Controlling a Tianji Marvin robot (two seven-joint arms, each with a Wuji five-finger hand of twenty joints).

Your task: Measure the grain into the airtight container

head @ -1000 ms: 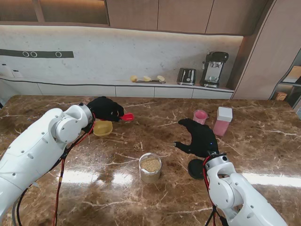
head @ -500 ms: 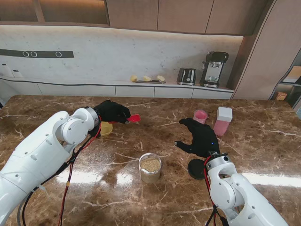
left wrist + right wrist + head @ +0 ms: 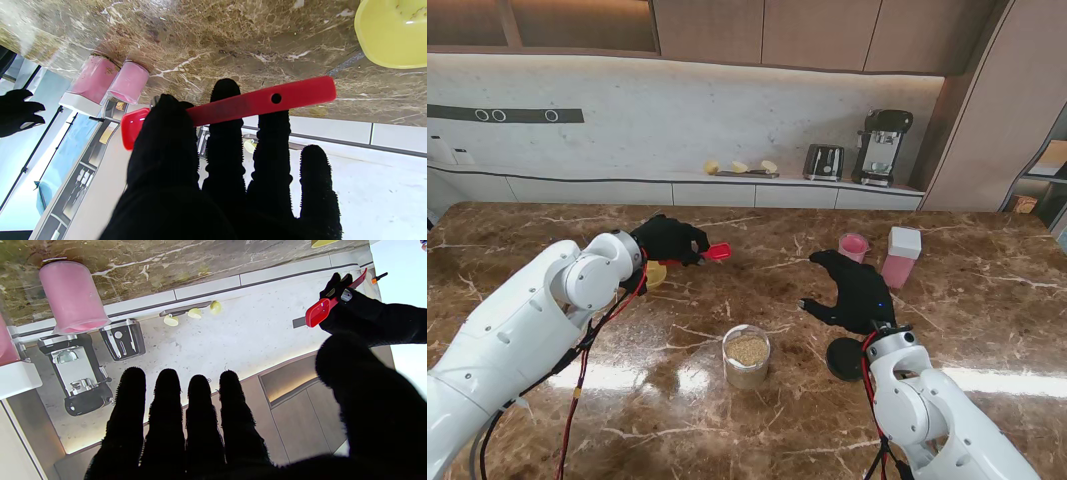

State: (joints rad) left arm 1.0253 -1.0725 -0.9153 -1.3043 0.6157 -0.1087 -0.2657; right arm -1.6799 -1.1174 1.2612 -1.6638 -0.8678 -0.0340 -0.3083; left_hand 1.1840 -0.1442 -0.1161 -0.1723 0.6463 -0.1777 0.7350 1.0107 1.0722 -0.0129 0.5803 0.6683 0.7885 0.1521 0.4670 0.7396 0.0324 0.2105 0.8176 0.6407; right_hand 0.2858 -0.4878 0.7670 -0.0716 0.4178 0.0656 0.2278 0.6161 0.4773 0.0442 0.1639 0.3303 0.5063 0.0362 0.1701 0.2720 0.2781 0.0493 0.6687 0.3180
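- The bench (image 3: 987, 300), brown marble, carries everything within both arms' reach.
- Right hand (image 3: 855, 290) hovers with fingers spread, holding nothing, near the black lid (image 3: 841, 357); likely waiting to cap the jar.
- Left hand (image 3: 670, 238) is clamped on the red scoop (image 3: 717, 252), thumb over the handle, bowl pointing towards the middle.
- The jar (image 3: 747, 356), open and part-filled with grain, stands central, nearer to me than the scoop.
- The yellow bowl (image 3: 656, 273) sits by the left wrist, probably the grain source.
- The pink cup (image 3: 854, 246) and pink canister (image 3: 900, 257) stand apart, right.
- No legible writing anywhere.
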